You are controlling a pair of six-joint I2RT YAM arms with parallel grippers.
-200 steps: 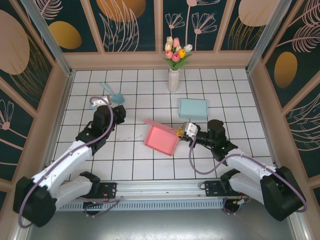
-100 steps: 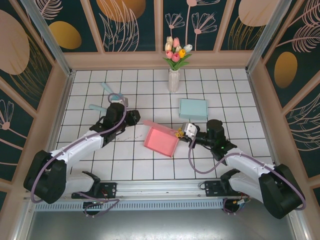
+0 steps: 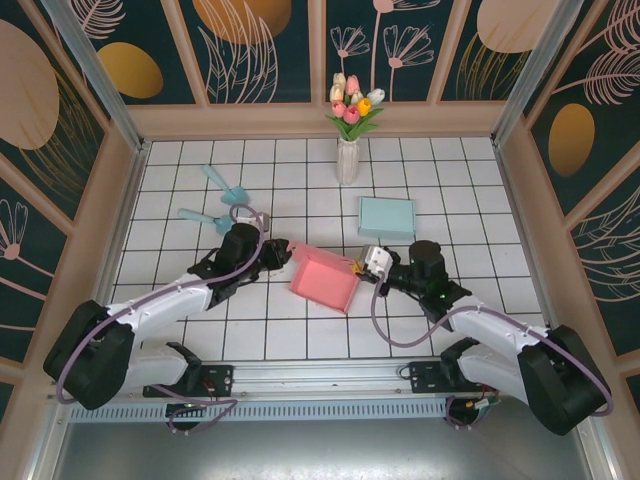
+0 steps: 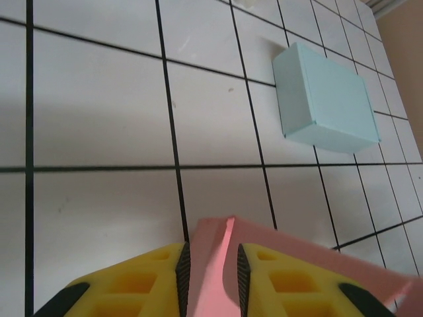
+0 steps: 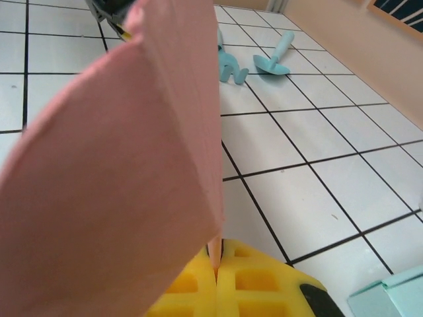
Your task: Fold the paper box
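Left wrist view: left gripper (image 4: 211,281) is narrow, jaws straddling a corner of the pink paper box (image 4: 291,257) with a slight gap showing. Right gripper (image 5: 217,261) pinches the opposite edge, box mid-table (image 3: 300,330), blue box (image 3: 387,216) nearby.

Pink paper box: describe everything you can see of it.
The pink paper box looks like thin matte pink card, partly folded into an open tray shape. It rests askew on the white tiled table between the two arms. A thin flap juts from its far left corner. The left tool has its pads either side of that flap; whether they pinch it is unclear. The right tool is shut on its far right corner.
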